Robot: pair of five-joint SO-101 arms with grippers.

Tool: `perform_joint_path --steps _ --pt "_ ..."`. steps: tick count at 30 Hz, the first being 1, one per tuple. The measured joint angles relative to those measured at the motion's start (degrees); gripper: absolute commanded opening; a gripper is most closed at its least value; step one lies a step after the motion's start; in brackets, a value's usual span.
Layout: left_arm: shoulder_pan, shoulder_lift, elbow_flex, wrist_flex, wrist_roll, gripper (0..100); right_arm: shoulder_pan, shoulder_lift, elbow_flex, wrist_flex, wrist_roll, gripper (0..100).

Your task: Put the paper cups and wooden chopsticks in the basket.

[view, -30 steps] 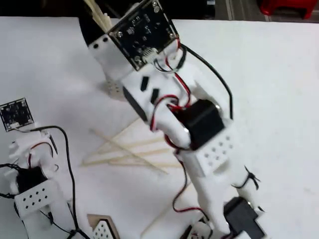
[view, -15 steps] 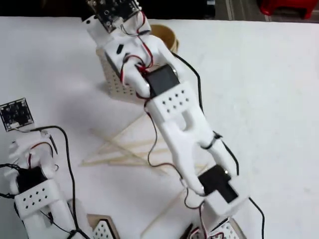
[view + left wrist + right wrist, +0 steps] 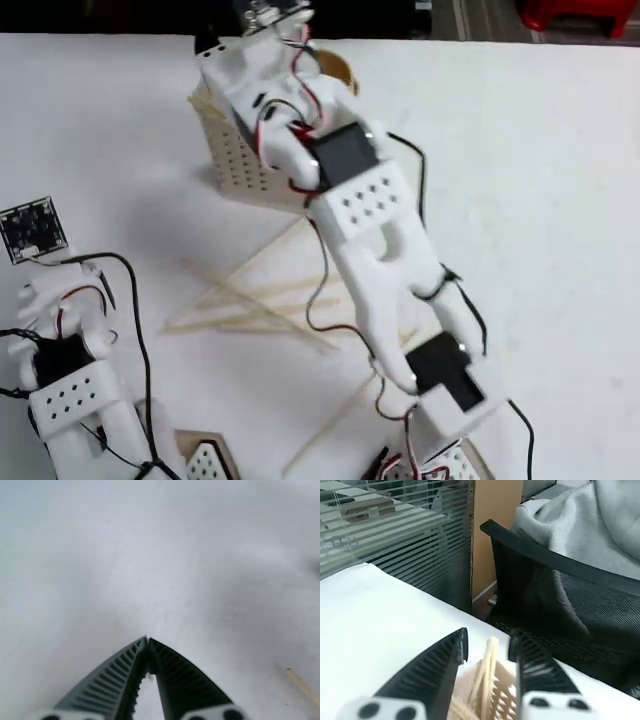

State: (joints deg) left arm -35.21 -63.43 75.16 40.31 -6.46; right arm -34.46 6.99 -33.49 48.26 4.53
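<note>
A white perforated basket (image 3: 235, 160) stands at the back of the table with a brown paper cup (image 3: 340, 70) at its far side. My right arm stretches over it. In the right wrist view my right gripper (image 3: 488, 640) is open above the basket (image 3: 507, 697), and a bundle of wooden chopsticks (image 3: 487, 672) stands between its spread fingers without being pinched. Several more chopsticks (image 3: 260, 305) lie crossed on the table's middle, and one chopstick (image 3: 330, 425) lies near the front. My left gripper (image 3: 147, 640) is shut with nothing in it over bare table, a chopstick tip (image 3: 302, 685) beside it.
My left arm (image 3: 60, 350) rests at the front left of the white table. Behind the table's far edge stand a black office chair (image 3: 560, 580) with a grey garment and window blinds (image 3: 395, 525). A red object (image 3: 580, 12) sits beyond the back right.
My right arm has shifted but is still stretched out over the basket. My left arm has not moved.
</note>
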Motion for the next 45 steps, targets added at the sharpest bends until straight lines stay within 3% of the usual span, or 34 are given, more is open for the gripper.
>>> perform_joint_path --steps 4,13,21,26,32,38,45 --pt "0.0 0.0 0.0 0.0 0.0 2 -0.18 -5.27 -0.09 8.79 4.57 1.8" --pt "0.0 0.0 0.53 -0.79 0.0 2 -0.18 -10.99 -0.09 33.58 16.35 1.9" --pt "0.26 0.0 0.53 -1.32 -0.62 2 2.37 -10.99 -0.09 49.14 18.9 1.9" --pt "6.77 0.0 -2.46 3.16 -9.23 2 11.34 -16.09 6.07 49.67 18.9 1.9" --pt "17.49 0.0 -14.15 17.14 -18.9 2 18.64 -25.32 19.43 49.32 18.9 1.9" --pt "32.26 0.0 -22.95 30.59 -28.92 3 29.01 -35.96 40.53 38.51 18.9 2.1" --pt "47.03 6.15 -24.18 37.98 -35.25 23 42.46 -45.54 59.34 19.52 13.8 2.2"
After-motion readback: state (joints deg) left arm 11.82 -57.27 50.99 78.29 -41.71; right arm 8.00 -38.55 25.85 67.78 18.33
